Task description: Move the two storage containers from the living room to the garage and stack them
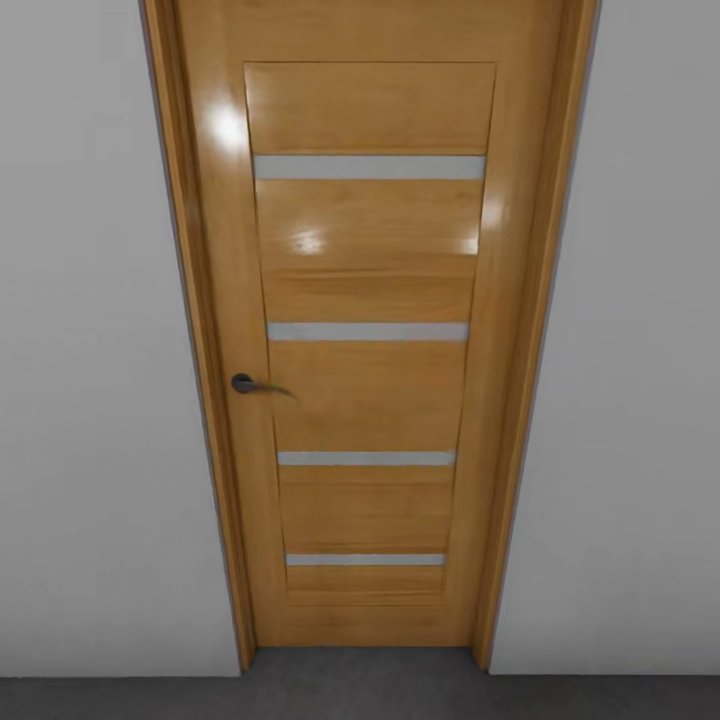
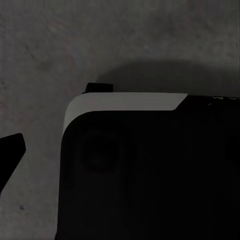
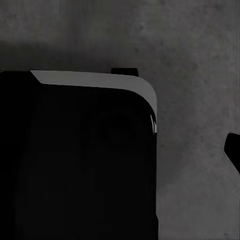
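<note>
Left wrist view: one dark fingertip [image 2: 12,150] of the left end effector is seen at the left edge of the frame, over bare concrete; the other finger is out of frame, so how far it is opened cannot be told, and nothing is seen held or touched. In the right wrist view a dark fingertip [image 3: 234,150] of the right end effector is cut by the right edge of the frame; its opening cannot be told either.

Much of each wrist picture is taken by the robot's base [image 2: 150,175], a black rounded block with a pale grey band along its upper edge, set above the floor [image 2: 50,40], which is dark grey, mottled and matt.

In the head view a closed wooden door [image 1: 365,350] is faced straight on, filling the middle of the frame. It is glossy, honey-coloured, with four narrow pale horizontal strips and a dark lever handle [image 1: 250,384] at its left side. It is framed in wood and flanked by plain pale grey walls [image 1: 90,400]. A strip of dark floor is seen along the bottom of the frame.
</note>
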